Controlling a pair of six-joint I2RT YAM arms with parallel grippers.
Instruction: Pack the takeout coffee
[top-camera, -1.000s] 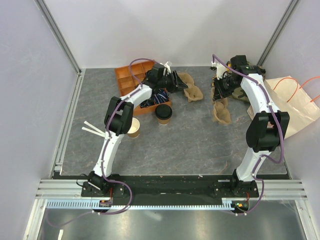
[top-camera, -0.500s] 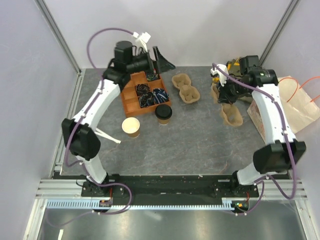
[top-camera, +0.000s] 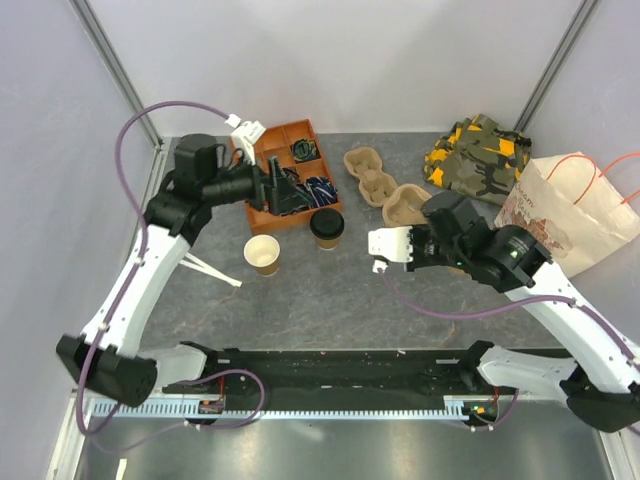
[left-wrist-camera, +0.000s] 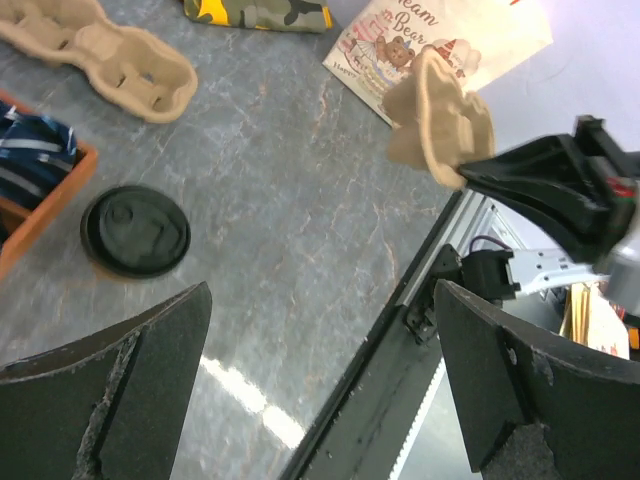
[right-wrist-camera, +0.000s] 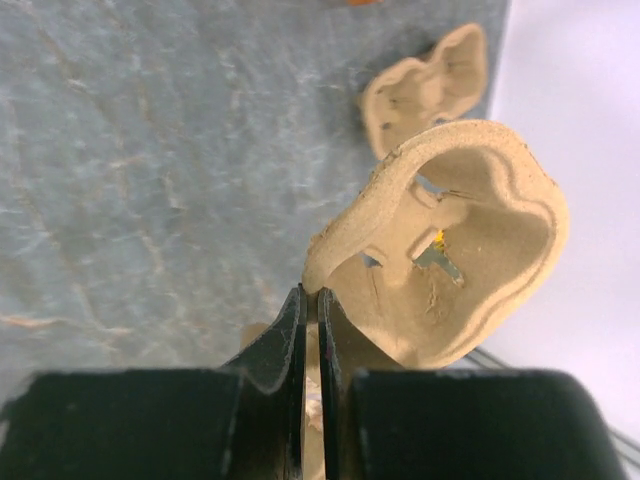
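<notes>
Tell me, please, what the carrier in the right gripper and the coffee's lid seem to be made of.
The carrier in the right gripper looks like moulded paper pulp: matte tan, fibrous, rough-edged. The takeout coffee's lid is probably plastic: black, smooth, with moulded relief.

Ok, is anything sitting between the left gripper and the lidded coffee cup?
Nothing visible. The open left gripper hangs above the orange tray's edge, and the lidded cup stands beside the tray on bare table with its lid uncovered. The unlidded cup sits off to the lidded cup's left, apart.
</notes>
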